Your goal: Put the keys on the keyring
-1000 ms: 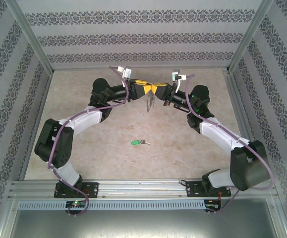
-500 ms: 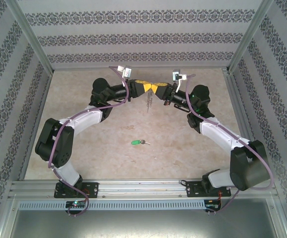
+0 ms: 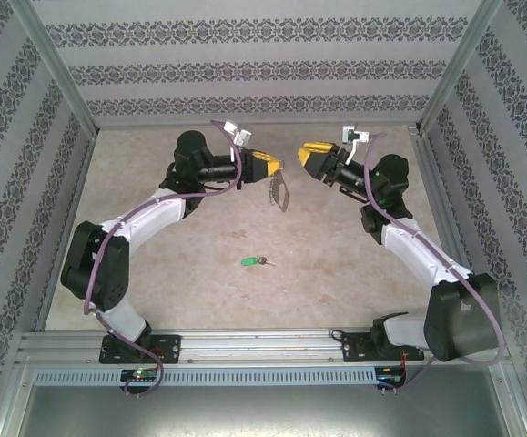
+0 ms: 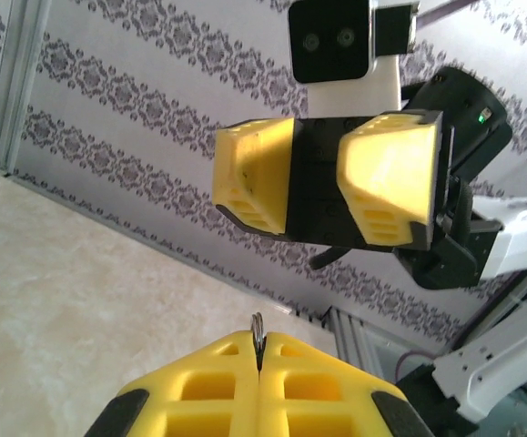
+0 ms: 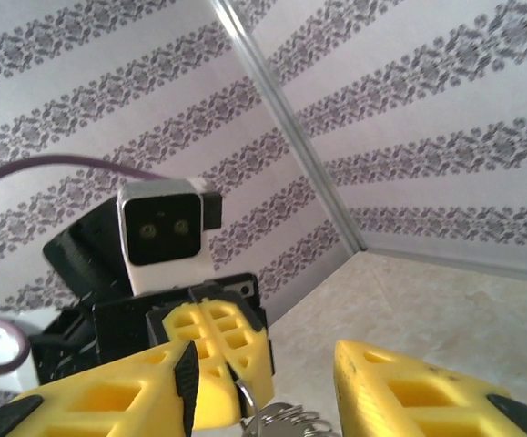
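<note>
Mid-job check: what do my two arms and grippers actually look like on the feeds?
Both match. The left arm and right arm have white links and bulky black joints, with a purple cable along each. The left gripper and right gripper carry chunky yellow fingers with square pockets on black bodies. Each wrist bears a white, black-faced camera box.

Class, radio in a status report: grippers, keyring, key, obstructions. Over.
Left gripper shut on keyring. Right gripper open, empty. Green key on table, unobstructed.
</note>
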{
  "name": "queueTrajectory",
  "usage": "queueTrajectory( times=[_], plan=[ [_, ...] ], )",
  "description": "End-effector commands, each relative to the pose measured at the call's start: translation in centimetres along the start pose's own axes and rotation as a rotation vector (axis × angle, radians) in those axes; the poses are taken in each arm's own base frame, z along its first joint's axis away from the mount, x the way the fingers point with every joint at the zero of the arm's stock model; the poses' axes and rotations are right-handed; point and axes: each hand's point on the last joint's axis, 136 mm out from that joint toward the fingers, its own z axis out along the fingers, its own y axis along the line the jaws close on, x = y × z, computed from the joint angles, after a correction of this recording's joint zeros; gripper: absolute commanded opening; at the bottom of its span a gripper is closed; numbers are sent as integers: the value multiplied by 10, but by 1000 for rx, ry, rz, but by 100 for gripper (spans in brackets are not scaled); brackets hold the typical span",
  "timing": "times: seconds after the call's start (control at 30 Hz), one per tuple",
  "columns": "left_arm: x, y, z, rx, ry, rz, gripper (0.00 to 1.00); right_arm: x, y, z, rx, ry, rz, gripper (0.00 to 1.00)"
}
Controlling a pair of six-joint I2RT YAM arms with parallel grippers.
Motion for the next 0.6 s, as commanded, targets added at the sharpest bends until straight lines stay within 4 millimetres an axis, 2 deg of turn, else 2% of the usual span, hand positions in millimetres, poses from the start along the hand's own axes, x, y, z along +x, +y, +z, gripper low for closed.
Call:
queueTrajectory(
  times=[0.0,0.17,0.57],
  plan=[
    [-7,-26,-1,47,67,128,0,7,17,2,-90,62,2,45],
    [-5,-29,-1,62,108,142,0,21,22,7,-136,117,16,47],
    [-8,-35,0,106,135,137,0,39,26,16,-193,188,39,46]
  ],
)
